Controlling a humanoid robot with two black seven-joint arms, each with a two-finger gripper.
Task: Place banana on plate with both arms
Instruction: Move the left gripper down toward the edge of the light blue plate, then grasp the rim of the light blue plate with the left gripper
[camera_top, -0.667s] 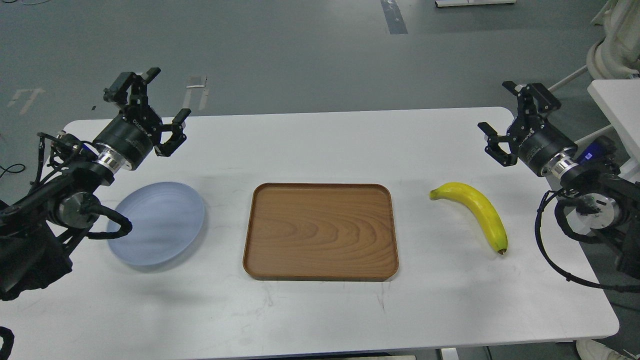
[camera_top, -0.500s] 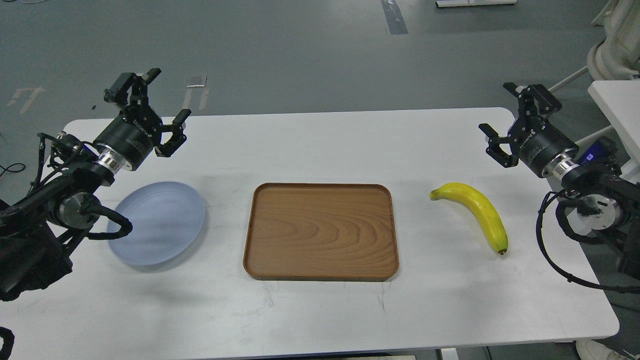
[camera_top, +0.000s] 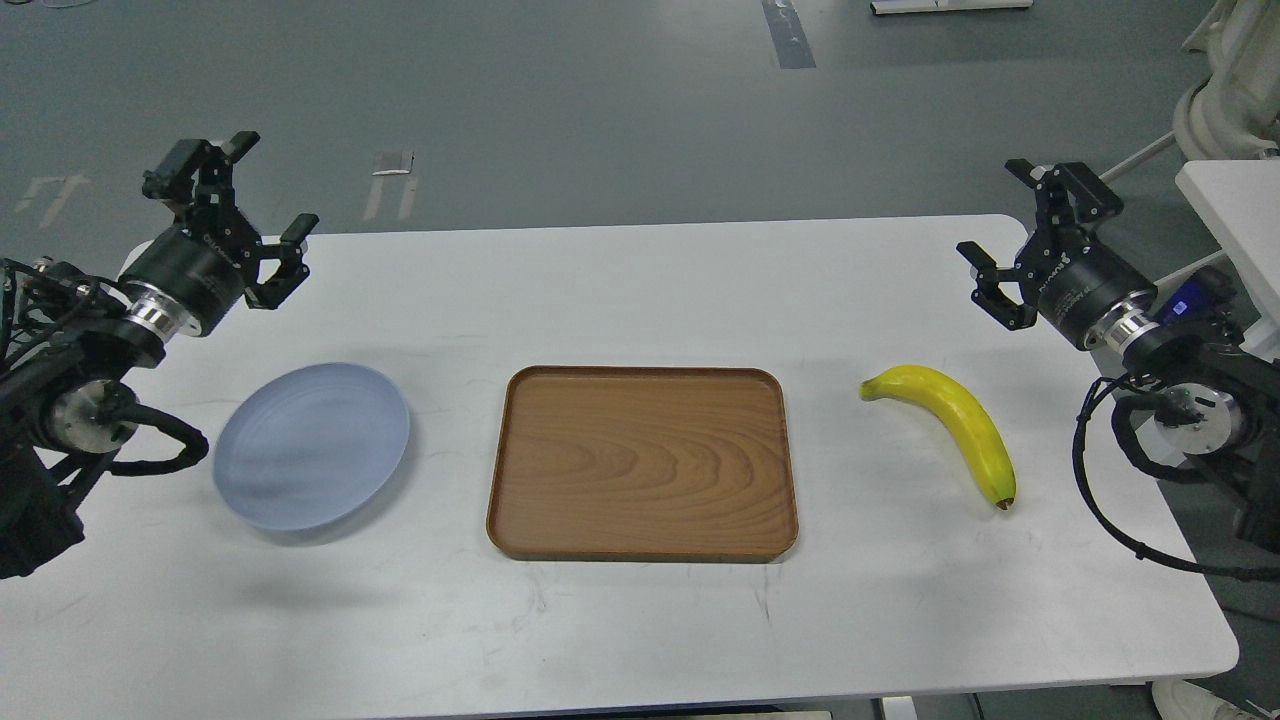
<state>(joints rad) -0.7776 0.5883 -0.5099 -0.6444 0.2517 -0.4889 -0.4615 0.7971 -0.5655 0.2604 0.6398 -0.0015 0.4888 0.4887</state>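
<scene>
The yellow banana (camera_top: 955, 424) lies on the white table at the right, green stem to the upper left, dark tip toward me. The pale blue plate (camera_top: 311, 445) lies flat on the table at the left. My left gripper (camera_top: 232, 205) is open and empty, raised above the table's far left corner, behind and left of the plate. My right gripper (camera_top: 1018, 238) is open and empty, raised near the far right edge, behind and right of the banana.
A rectangular brown wood-grain tray (camera_top: 643, 463) lies between plate and banana. The white table (camera_top: 640, 620) ends close behind both grippers and at the right beyond the banana. Another white table corner (camera_top: 1235, 200) stands at the far right.
</scene>
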